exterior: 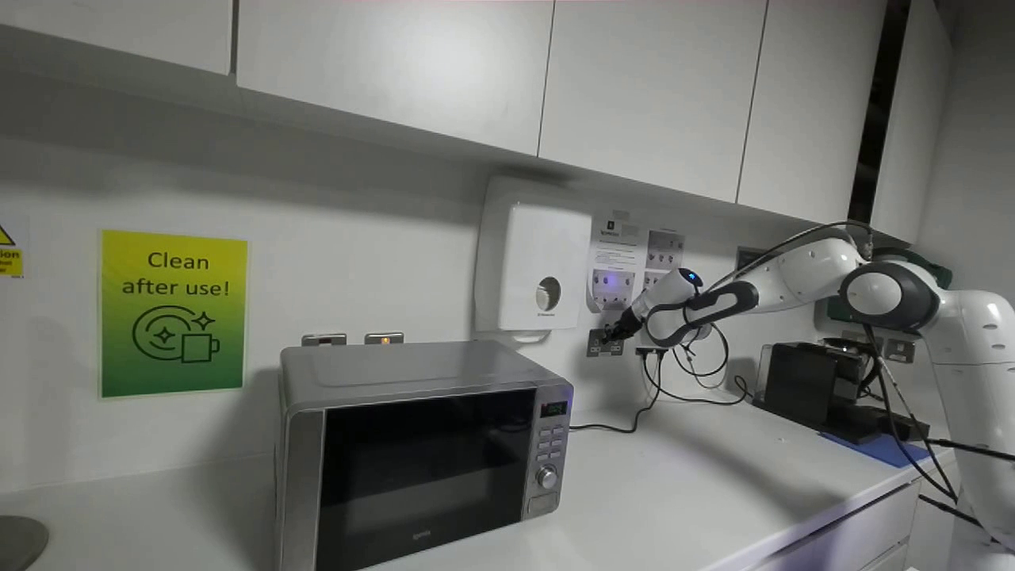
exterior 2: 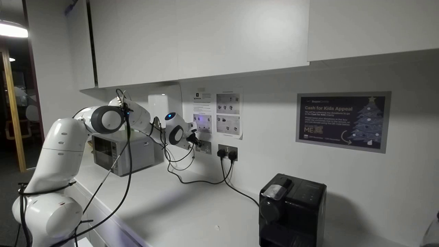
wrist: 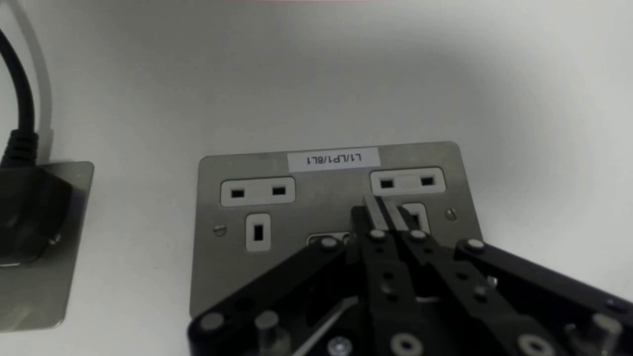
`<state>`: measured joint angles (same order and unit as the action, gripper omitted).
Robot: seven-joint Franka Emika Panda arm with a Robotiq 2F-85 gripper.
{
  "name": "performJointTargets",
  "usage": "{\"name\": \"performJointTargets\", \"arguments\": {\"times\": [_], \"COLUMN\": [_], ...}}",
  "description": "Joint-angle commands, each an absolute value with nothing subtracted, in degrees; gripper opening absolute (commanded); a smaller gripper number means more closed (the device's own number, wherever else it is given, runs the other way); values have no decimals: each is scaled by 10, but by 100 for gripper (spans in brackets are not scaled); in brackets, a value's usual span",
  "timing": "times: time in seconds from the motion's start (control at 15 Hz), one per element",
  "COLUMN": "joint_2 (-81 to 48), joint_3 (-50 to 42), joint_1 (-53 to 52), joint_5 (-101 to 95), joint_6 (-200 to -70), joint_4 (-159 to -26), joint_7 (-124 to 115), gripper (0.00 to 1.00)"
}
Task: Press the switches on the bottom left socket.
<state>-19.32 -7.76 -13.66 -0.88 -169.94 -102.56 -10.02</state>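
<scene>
Wrist view: plug, 9 o'clock; target socket plate central; likely switches at 6, mostly hidden; gripper clenched, empty, at 4. Risk: press landing on outlet at 3; aim offset, sightline blocked.

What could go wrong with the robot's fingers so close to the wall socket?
First, it might miss: in the wrist view the gripper partly covers what look like the switches, so aiming may be hard.

Second, the fingertips show in front of the metal socket plate, near the plug holes; whether they touch I can't tell, but pushing too hard could scratch it.

Third, a sideways slip might knock the black plug in the neighbouring socket.
</scene>
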Motion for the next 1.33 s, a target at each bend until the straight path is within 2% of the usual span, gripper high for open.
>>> {"name": "performJointTargets", "arguments": {"times": [0.0, 0.47, 1.27], "joint_2": [-217, -221, -168], "joint_3": [-92, -90, -80], "joint_1": [-146, -144, -136], "joint_5": [-17, -14, -66], "joint_6": [-1699, -1684, -1659], "joint_4": [-976, -961, -1020], "joint_7": [-124, -134, -63], "gripper": [0, 0, 0]}}
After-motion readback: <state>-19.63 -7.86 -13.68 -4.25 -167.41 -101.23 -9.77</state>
